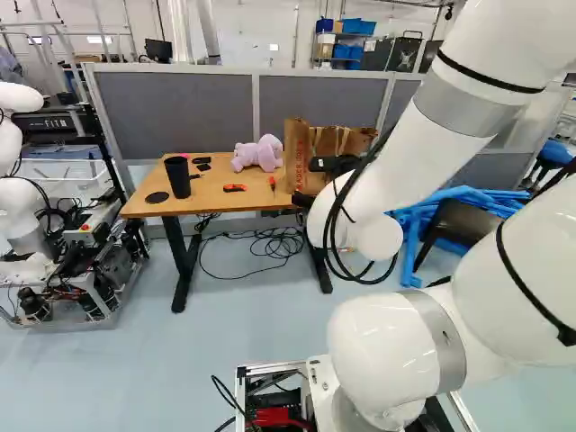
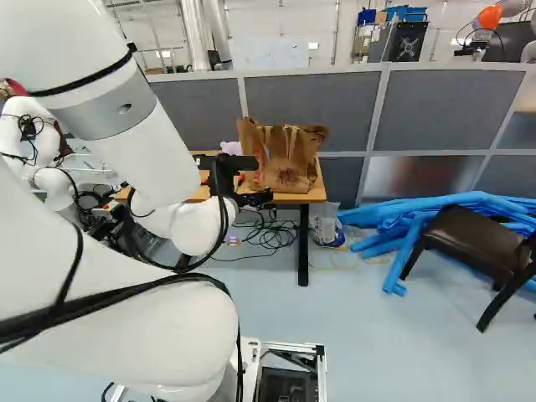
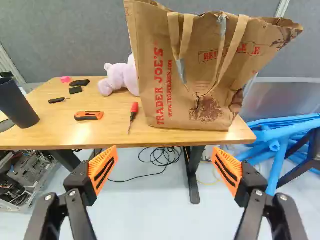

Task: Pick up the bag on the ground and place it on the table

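Note:
In the right base view my gripper [image 2: 251, 198] is at the arm's end, near the table's front edge. The wrist view shows the gripper [image 3: 165, 154] open, its orange pads wide apart with nothing between them. Ahead of it a brown paper bag [image 3: 165, 95] stands upright on the wooden table [image 3: 57, 132], at the table's end, its two handles hanging down its front. The bag [image 2: 289, 172] also shows beyond the gripper in the right base view. In the left base view the arm partly covers the bag [image 1: 297, 153].
On the table are a pink plush toy [image 3: 117, 77], a red screwdriver [image 3: 134, 110], an orange cutter [image 3: 89, 115] and a black cup [image 3: 16, 104]. Cables [image 1: 270, 247] lie beneath. Blue tubes [image 2: 394, 230] and a dark chair [image 2: 477, 243] stand right of the table; another robot [image 1: 18, 180] stands left.

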{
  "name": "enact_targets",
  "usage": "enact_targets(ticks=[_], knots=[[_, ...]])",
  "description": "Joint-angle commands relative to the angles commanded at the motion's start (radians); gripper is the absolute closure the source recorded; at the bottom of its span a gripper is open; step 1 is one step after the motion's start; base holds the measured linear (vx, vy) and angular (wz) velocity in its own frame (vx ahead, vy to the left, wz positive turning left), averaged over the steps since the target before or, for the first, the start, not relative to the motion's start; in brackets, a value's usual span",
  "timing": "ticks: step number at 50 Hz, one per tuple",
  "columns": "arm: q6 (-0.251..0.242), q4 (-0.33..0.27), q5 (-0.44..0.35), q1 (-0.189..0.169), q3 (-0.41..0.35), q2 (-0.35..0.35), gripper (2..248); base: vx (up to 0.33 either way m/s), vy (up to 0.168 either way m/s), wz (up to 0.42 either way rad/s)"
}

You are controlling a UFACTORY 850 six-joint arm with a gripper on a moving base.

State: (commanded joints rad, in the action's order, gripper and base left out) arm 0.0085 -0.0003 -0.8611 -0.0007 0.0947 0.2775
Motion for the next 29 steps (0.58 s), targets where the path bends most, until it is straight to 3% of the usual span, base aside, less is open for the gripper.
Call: enact_targets(ticks=[29], knots=[[-0.009,0.000,-0.012,0.001,-0.007,0.002,3,0.000,0.000,0.000]])
